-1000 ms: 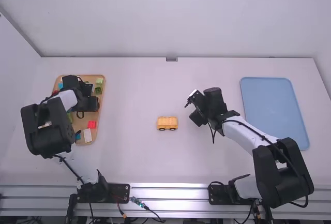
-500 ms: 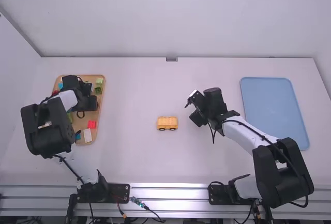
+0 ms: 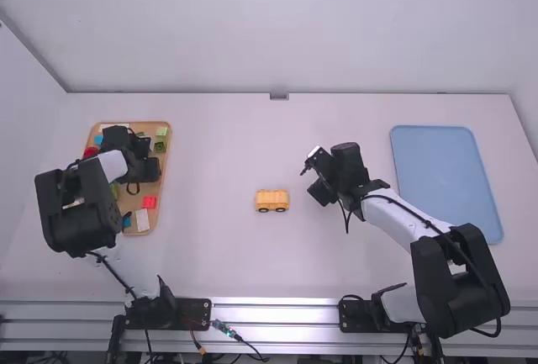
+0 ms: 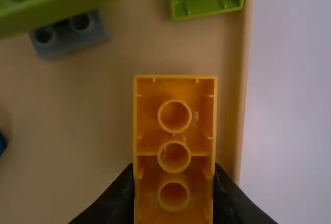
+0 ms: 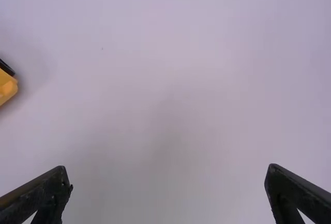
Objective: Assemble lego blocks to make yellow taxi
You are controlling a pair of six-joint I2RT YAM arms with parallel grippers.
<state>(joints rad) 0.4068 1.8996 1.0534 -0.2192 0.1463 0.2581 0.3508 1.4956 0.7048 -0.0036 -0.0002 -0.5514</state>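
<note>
Table | tan tray: blocks | left pincer clamped on orange brick | right pincer apart

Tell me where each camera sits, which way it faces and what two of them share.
High view: above and behind, facing forward and down at the table; left arm and right arm show.
Left wrist view: on that wrist, facing the wooden tray; left gripper clamps an orange block.
Right wrist view: on that wrist, facing the table; open right gripper shows.
Shared by high and right wrist views: apparently the yellow wheeled piece.
</note>
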